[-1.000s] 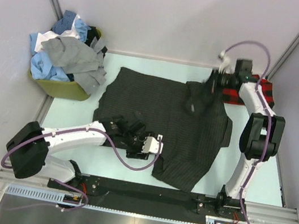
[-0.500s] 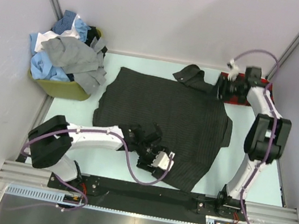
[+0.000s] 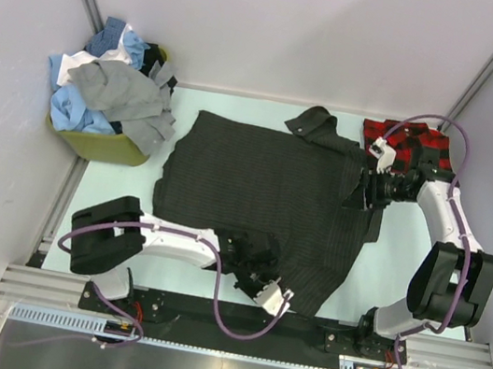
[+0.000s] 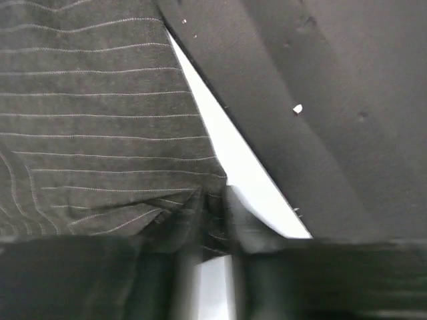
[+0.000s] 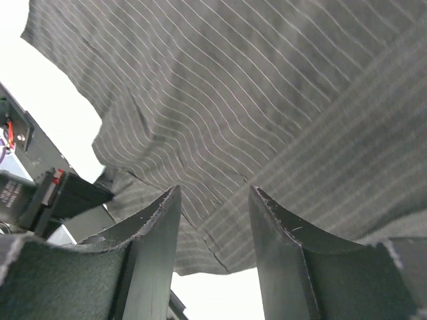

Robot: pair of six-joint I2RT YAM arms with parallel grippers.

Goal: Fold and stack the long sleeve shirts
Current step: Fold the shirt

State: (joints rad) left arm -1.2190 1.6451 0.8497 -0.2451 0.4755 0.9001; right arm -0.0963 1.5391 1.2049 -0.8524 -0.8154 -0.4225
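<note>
Covering the overhead view first: one dark charcoal pinstriped button-up shirt [image 3: 257, 177] lay spread flat on the pale green bench [image 3: 118, 190], with one sleeve [image 3: 309, 122] thrown out past its far edge. One red-and-black plaid shirt [image 3: 414, 144] sat in a compact lump at the far right corner. One olive-green tub [image 3: 105, 150] at far left held a heap of blue, white and grey shirts [image 3: 111, 86].

Changes within the last second: the right fingers [image 3: 362, 187] had let the sleeve go near the plaid shirt and moved toward the charcoal shirt's right edge. The left fingers [image 3: 273, 295] had slid rightward along the near hem to its corner.

Left wrist view: pinstriped cloth and a hem edge lay against bare bench, puckered at the blurred fingers. These were closing on the hem.

Right wrist view: the fingers stood apart and unclamped, with pinstriped cloth showing through the gap.

Assessment: with the sleeve released and both arms near the shirt's edges, this read as set-up for a body fold. Stacking had not begun.
</note>
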